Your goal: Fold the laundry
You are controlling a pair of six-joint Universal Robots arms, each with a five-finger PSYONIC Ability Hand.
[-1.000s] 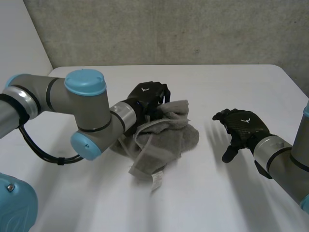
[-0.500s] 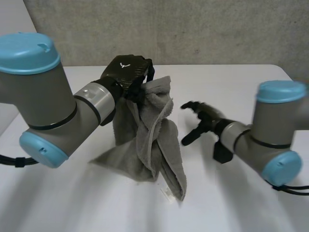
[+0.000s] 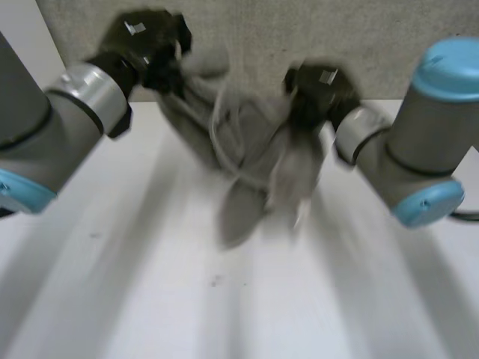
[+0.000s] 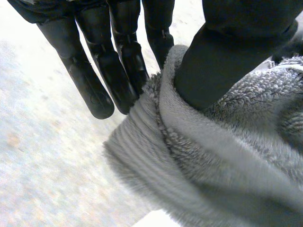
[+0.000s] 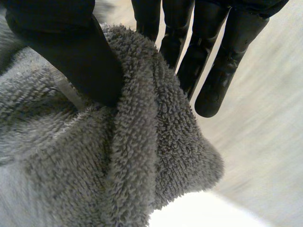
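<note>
Towel (image 3: 247, 149) hangs bunched above the table (image 3: 150, 284), strung between both hands. Left hand (image 3: 146, 41) pinches an edge between thumb and straight fingers; right hand (image 3: 318, 90) pinches another edge likewise, both raised over the table

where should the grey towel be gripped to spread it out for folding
Along its thick hemmed top edge, out towards the corners, coming from above with thumb on one face and fingers on the other. The towel hangs bunched between the left hand and right hand, each pinching a rolled edge, so wider grips would likely open it.
</note>
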